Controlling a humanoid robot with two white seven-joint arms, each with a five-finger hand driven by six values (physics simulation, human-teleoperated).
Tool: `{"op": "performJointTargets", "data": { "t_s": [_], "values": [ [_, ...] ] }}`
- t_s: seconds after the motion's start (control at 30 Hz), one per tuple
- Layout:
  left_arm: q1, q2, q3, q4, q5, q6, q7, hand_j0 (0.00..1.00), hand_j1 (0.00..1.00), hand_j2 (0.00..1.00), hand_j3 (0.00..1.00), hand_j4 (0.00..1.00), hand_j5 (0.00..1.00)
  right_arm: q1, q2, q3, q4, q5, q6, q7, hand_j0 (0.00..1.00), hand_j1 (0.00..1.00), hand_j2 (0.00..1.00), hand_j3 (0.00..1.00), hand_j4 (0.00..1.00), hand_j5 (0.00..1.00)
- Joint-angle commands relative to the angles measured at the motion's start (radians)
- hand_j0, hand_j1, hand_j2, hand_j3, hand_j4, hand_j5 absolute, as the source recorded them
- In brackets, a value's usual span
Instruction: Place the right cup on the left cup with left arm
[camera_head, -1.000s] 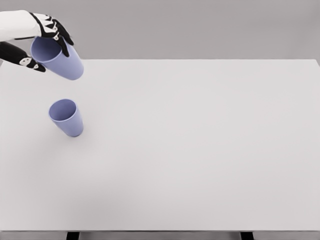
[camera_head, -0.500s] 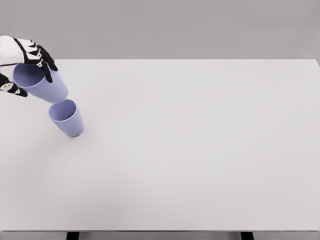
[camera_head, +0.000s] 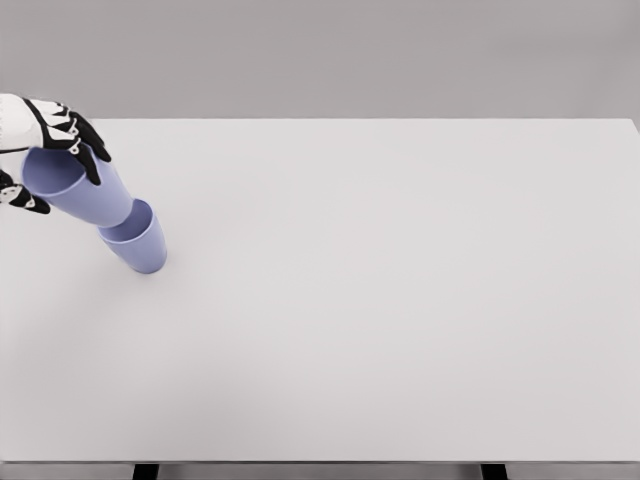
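A lavender cup (camera_head: 140, 245) stands on the white table (camera_head: 380, 290) near its left side. My left hand (camera_head: 45, 160), at the far left edge, is shut on a second lavender cup (camera_head: 80, 190). That held cup is tilted, its mouth toward the upper left. Its base is just above the mouth of the standing cup. The black fingers (camera_head: 85, 150) wrap over the held cup's rim, and the thumb (camera_head: 25, 198) shows below it. The right arm is out of view.
The table's far edge runs across the top at about a quarter of the picture's height. Two dark table legs (camera_head: 146, 471) show below the front edge.
The left hand carried the cup from above and behind the standing cup down and to the left. The held cup's base is now just above the standing cup's mouth.
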Motion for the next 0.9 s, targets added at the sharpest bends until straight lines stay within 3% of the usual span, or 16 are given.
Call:
{"op": "performJointTargets", "data": {
  "t_s": [0.0,0.2,0.5,0.6,0.87],
  "values": [
    [0.0,-0.001,0.004,-0.007,0.008,0.003,0.0,0.56,0.56,0.56,0.56,0.56,0.56,0.0,0.0,0.0,0.0,0.0,0.0,0.0,1.0,1.0,1.0,1.0,1.0,1.0],
    [0.011,-0.01,0.011,-0.003,0.008,0.003,0.0,0.56,0.56,0.56,0.56,0.56,0.56,0.0,0.0,0.0,0.0,0.0,0.0,0.0,1.0,1.0,1.0,1.0,1.0,1.0],
    [0.017,-0.076,0.007,0.066,-0.004,0.003,0.002,0.56,0.56,0.56,0.56,0.56,0.56,0.0,0.0,0.0,0.0,0.0,0.0,0.0,1.0,1.0,1.0,1.0,1.0,1.0],
    [0.048,-0.075,0.016,0.08,-0.006,0.003,0.003,0.56,0.56,0.56,0.56,0.56,0.56,0.0,0.0,0.0,0.0,0.0,0.0,0.0,1.0,1.0,1.0,1.0,1.0,1.0],
    [0.061,-0.075,0.017,0.1,-0.007,0.003,0.007,0.56,0.56,0.56,0.56,0.56,0.56,0.0,0.0,0.0,0.0,0.0,0.0,0.0,1.0,1.0,1.0,1.0,1.0,1.0]
  ]
}}
